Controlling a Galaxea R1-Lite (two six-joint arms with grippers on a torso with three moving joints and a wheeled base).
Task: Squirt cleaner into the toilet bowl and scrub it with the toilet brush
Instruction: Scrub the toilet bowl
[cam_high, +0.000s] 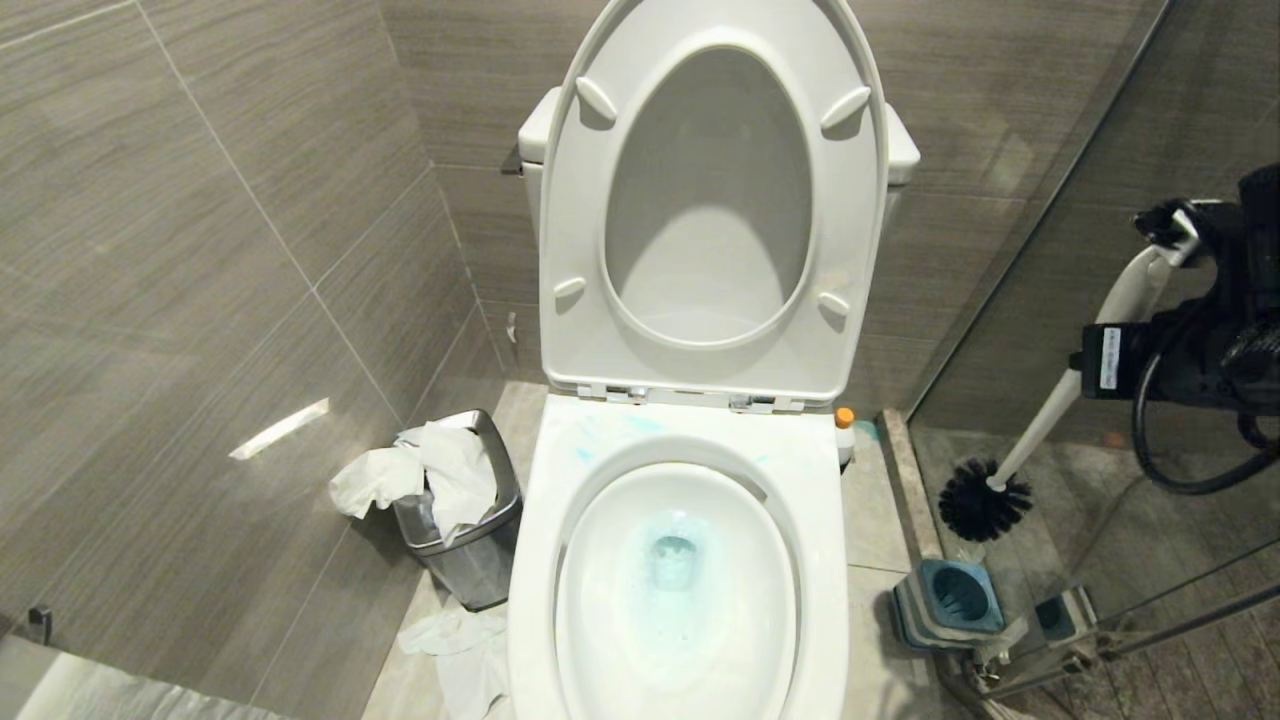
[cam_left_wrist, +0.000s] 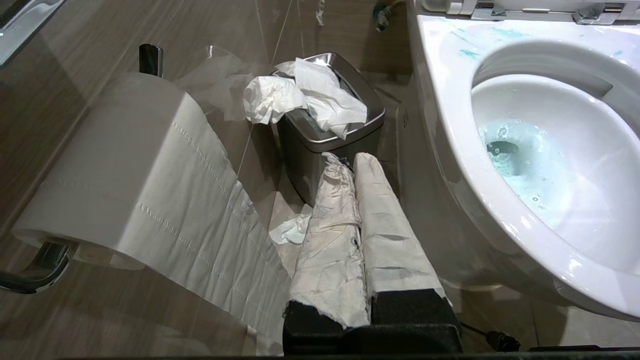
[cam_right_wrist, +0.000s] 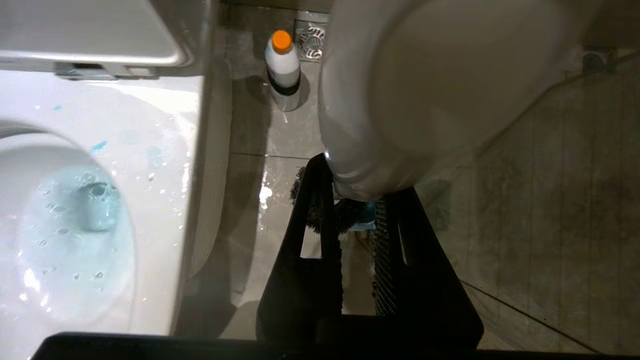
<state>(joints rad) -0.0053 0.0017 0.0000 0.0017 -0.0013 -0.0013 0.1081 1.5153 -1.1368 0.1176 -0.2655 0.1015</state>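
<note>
The white toilet bowl stands with seat and lid raised. Turquoise cleaner tints its water, and smears mark the back rim. At the right, my right gripper is shut on the middle of the toilet brush's handle. The brush hangs slanted, its dark bristle head in the air above the blue-grey holder, right of the bowl. In the right wrist view the white handle sits between the black fingers. My left gripper, wrapped in white, is shut and empty beside the bowl's left side.
A steel bin stuffed with paper stands left of the toilet, with tissue on the floor. An orange-capped bottle stands right of the toilet's back. A glass partition runs along the right. A toilet roll hangs near my left gripper.
</note>
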